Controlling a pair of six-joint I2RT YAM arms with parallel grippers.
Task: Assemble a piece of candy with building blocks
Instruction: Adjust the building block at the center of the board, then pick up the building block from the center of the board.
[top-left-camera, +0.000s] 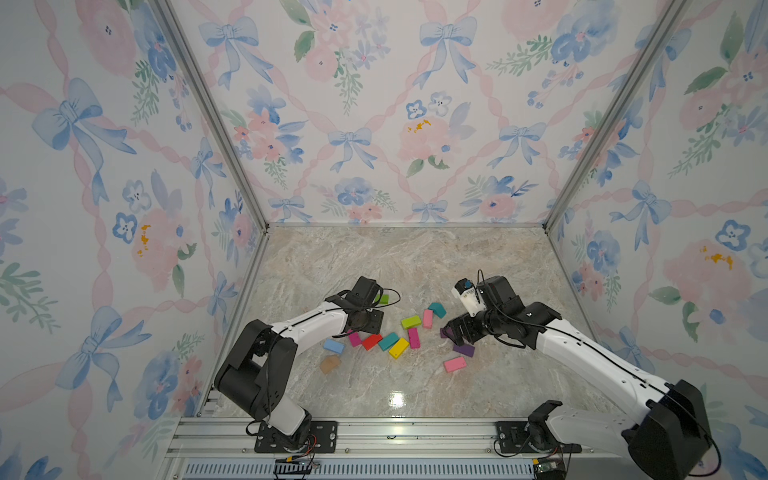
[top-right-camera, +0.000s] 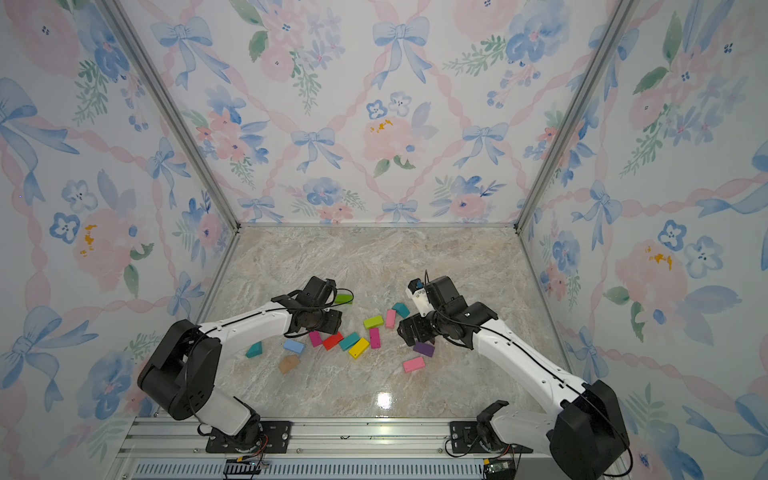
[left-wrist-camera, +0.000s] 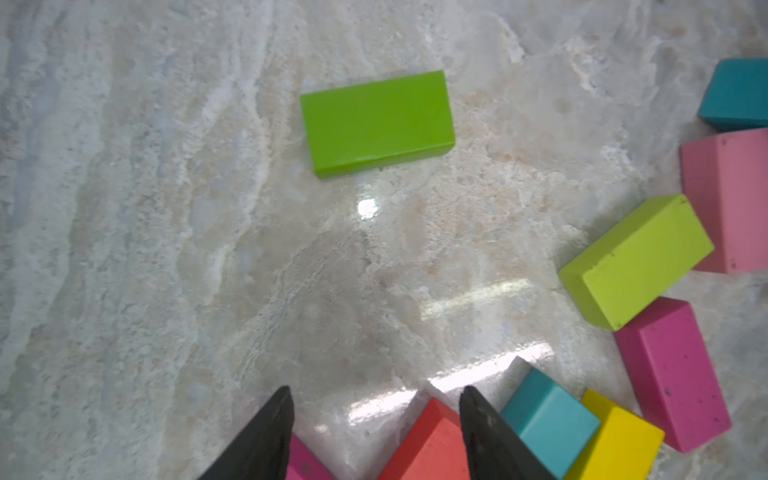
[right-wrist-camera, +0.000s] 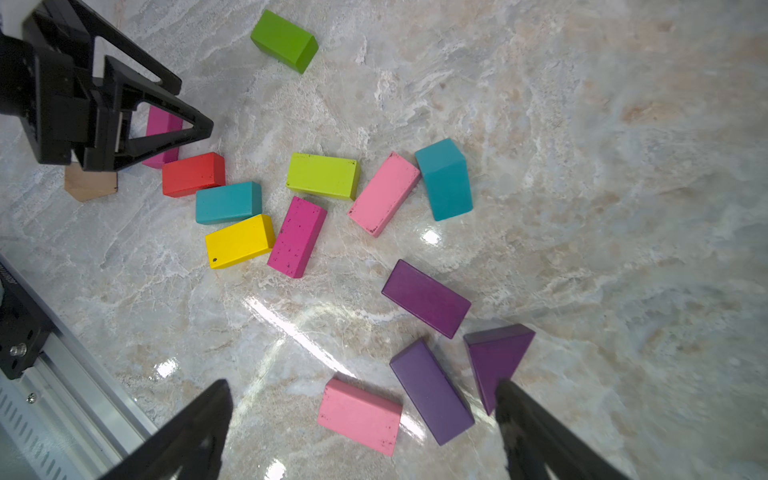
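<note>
The building blocks lie loose on the marble. My left gripper (left-wrist-camera: 376, 395) hovers open low over a red block (left-wrist-camera: 428, 444) and a magenta block (left-wrist-camera: 305, 461); the red one lies clear of both fingers and nothing is gripped. A green block (left-wrist-camera: 376, 122) lies alone beyond it. Teal (top-left-camera: 388, 341), yellow (top-left-camera: 399, 348), magenta (top-left-camera: 413, 337), lime (top-left-camera: 411, 321) and pink (top-left-camera: 427, 318) blocks cluster in the middle. My right gripper (right-wrist-camera: 363, 384) stands wide open above a pink block (right-wrist-camera: 359, 415), a purple block (right-wrist-camera: 430, 390) and a purple wedge (right-wrist-camera: 496, 357).
A light blue block (top-left-camera: 333, 345) and a tan block (top-left-camera: 330, 364) lie near the left arm, and a teal wedge (top-right-camera: 254, 350) sits beside it. Flowered walls close in three sides. An aluminium rail (top-left-camera: 374, 432) runs along the front edge.
</note>
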